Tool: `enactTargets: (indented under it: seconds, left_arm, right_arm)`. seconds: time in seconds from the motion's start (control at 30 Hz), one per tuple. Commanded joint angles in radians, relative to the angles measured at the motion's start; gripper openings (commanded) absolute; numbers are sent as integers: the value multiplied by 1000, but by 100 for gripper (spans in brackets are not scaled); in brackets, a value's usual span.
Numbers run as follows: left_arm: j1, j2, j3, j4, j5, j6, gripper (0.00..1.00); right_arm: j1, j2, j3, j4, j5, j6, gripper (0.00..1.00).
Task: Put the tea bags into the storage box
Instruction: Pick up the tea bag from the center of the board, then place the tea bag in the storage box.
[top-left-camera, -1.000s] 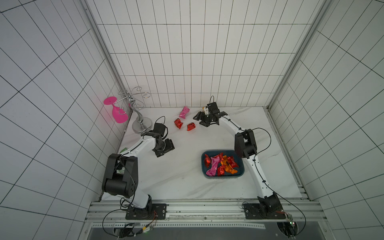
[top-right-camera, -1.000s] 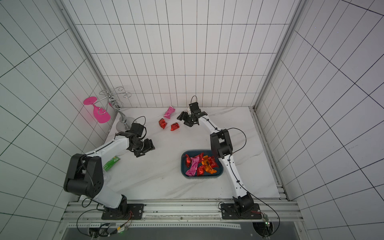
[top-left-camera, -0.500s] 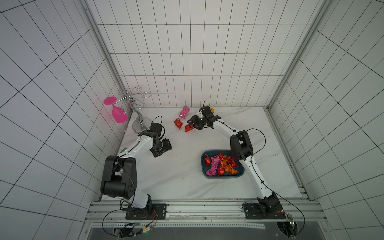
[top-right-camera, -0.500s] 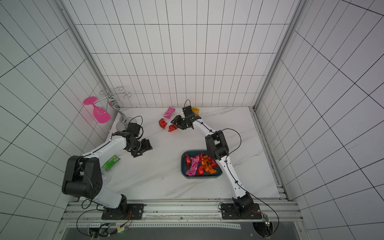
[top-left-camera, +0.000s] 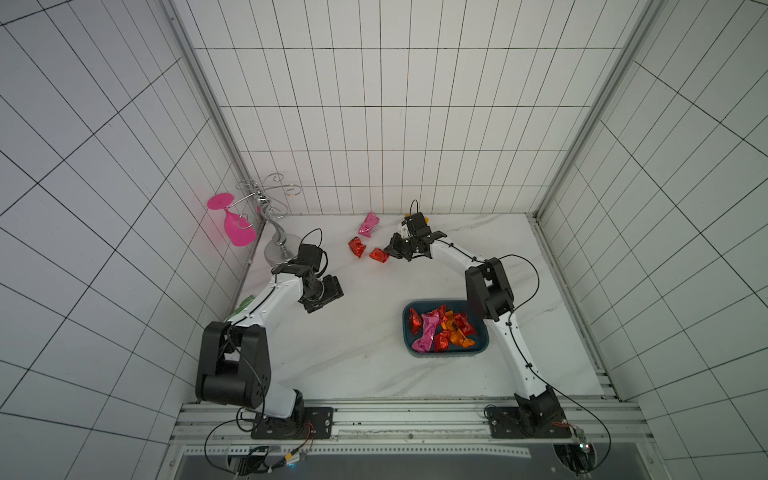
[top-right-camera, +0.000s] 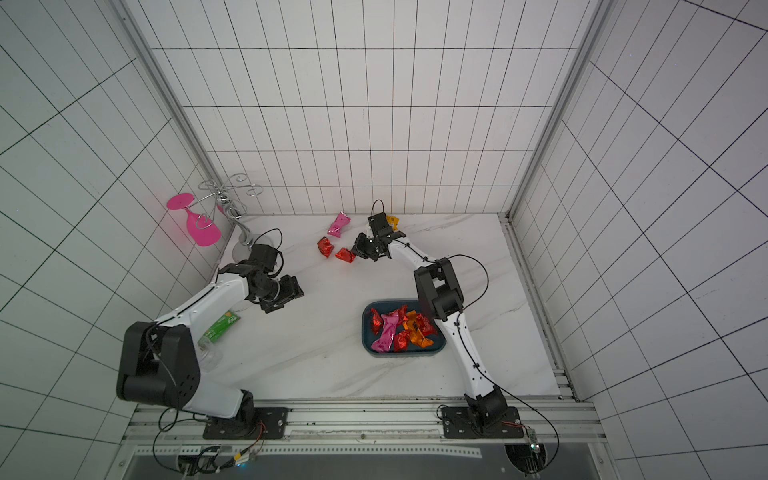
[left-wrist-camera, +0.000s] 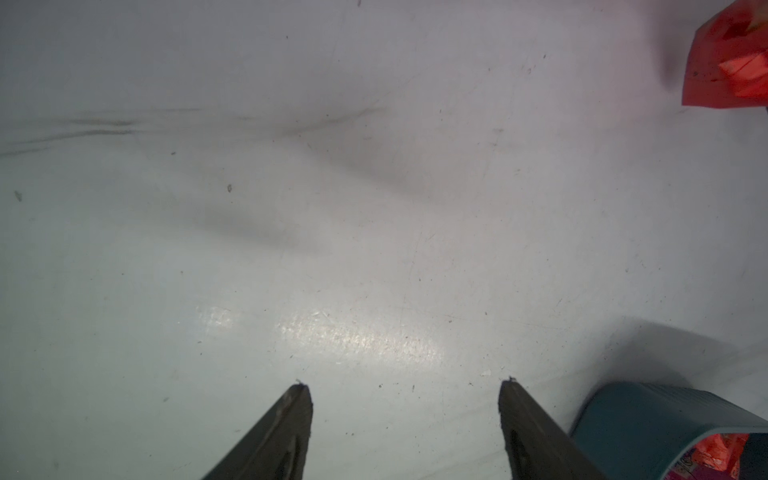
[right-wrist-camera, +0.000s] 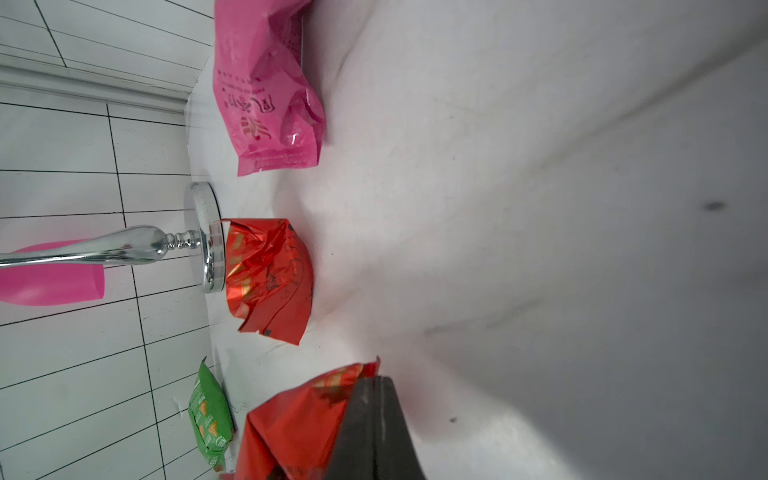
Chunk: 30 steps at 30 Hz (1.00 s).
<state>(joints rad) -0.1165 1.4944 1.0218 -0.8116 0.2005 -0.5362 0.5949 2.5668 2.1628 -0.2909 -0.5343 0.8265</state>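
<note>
Four tea bags (top-left-camera: 357, 247) are lying near the table's back edge; right gripper (top-left-camera: 390, 251) is pinching a red one (top-left-camera: 379, 255). Next: lifting it to the box (top-left-camera: 482, 347). Left gripper (left-wrist-camera: 405, 388) is hanging open.

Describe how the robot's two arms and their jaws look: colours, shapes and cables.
Both arms have white tube-like links joined by chunky black joint housings, on black base plates bolted to a silver rail. Thin black cables loop along each. The left gripper and right gripper are black, with dark, tapering, wedge-shaped jaws.
</note>
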Motion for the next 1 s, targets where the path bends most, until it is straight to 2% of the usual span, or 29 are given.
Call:
enactTargets:
  seconds: [0.0, 0.27, 0.43, 0.6, 0.63, 0.73, 0.83, 0.97]
  left_arm:
    - [4, -23, -7, 6, 6, -5, 74]
    - [4, -31, 16, -13, 57, -16, 74]
    - [-4, -47, 6, -15, 105, -34, 74]
    - [-43, -62, 11, -25, 67, -59, 76]
    - [-55, -61, 17, -31, 49, -65, 80]
    - [-69, -49, 40, -35, 37, -97, 85]
    - [-78, -32, 78, -34, 37, -124, 85]
    - [-81, 7, 146, -44, 28, -127, 85]
  right_arm:
    - [-13, -150, -86, -7, 19, -56, 0]
    - [-51, -563, -513, -40, 80, -179, 0]
    - [-55, -860, -772, -206, 215, -287, 0]
    - [-56, -1131, -1014, -331, 344, -282, 0]
    - [-57, -1182, -1060, -348, 365, -274, 0]
    - [-57, -1300, -1168, -384, 400, -250, 0]
    - [-57, -1374, -1248, -392, 435, -233, 0]
    - [-60, -1383, -1317, -373, 482, -237, 0]
